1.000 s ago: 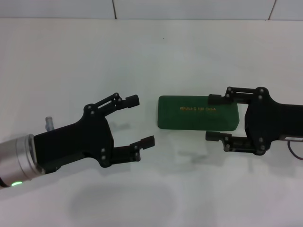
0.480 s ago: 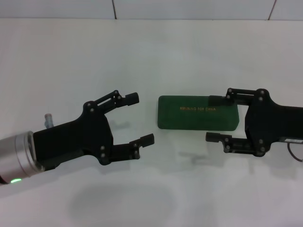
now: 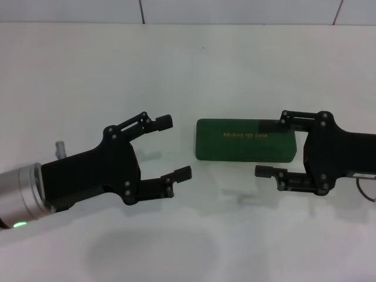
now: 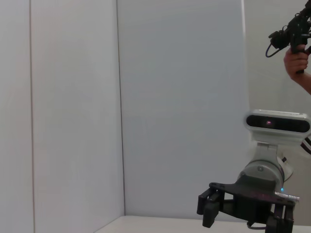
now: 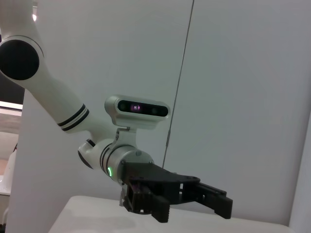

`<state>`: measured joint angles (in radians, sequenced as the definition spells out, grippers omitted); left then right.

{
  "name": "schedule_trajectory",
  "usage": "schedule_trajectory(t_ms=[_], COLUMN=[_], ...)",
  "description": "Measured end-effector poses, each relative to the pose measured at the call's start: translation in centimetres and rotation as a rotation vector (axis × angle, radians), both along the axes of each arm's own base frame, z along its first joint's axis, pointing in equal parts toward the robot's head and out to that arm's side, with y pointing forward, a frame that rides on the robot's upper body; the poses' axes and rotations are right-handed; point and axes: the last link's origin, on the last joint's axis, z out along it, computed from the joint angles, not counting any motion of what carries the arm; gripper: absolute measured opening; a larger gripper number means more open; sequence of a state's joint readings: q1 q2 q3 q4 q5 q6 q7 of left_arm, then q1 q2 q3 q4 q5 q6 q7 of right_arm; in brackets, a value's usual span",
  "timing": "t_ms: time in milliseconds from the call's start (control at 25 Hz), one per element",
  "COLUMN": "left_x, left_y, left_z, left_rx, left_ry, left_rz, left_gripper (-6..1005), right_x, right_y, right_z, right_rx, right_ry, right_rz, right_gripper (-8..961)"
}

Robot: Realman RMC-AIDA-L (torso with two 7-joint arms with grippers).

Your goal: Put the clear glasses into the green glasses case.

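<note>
The green glasses case (image 3: pixel 244 140) lies shut on the white table, right of centre, with gold lettering on its lid. My right gripper (image 3: pixel 263 147) is open; one finger runs along the case's far edge and the other in front of its near edge, at the case's right end. Neither finger touches the case. My left gripper (image 3: pixel 175 147) is open with nothing in it, a short way left of the case. The clear glasses are out of view. The left wrist view shows the right gripper (image 4: pixel 210 213); the right wrist view shows the left gripper (image 5: pixel 194 208).
The white table (image 3: pixel 188 64) ends at a white panelled wall (image 3: pixel 235 10) at the back. A small clear-grey stub (image 3: pixel 59 147) pokes out behind my left arm. A person's hand holding a black device (image 4: pixel 297 53) shows beyond my right wrist camera (image 4: pixel 277 122).
My left gripper is where it was, still open. The right gripper and the case have not visibly moved.
</note>
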<state>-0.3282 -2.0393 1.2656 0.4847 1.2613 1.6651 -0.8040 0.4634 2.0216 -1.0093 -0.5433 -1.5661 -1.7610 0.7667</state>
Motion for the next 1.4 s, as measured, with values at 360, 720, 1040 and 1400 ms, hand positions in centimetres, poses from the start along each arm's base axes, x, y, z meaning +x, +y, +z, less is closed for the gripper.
schedule_trajectory(t_ms=[360,720,1040,1400], left_x=[0.05,0.17,0.22,0.31], left_y=[0.23,0.35,0.38,0.30], left_z=[0.17,0.12,0.09,-0.10], left_rx=[0.009,0.007,0.006,0.003], left_ry=[-0.002,-0.002,-0.002,-0.007], left_rz=[0.000,-0.003,-0.005,-0.003], left_gripper=[893,893,893,893], right_x=[-0.01,-0.23,-0.24,-0.24], right_y=[-0.03,0.09,0.10,0.12], right_z=[-0.06,-0.05,-0.03,-0.01], right_rx=[0.010,0.019,0.020,0.021], right_ry=[-0.002,0.008,0.009,0.009], right_rz=[0.012,0.017,0.017,0.017], right_gripper=[636,636,636,636])
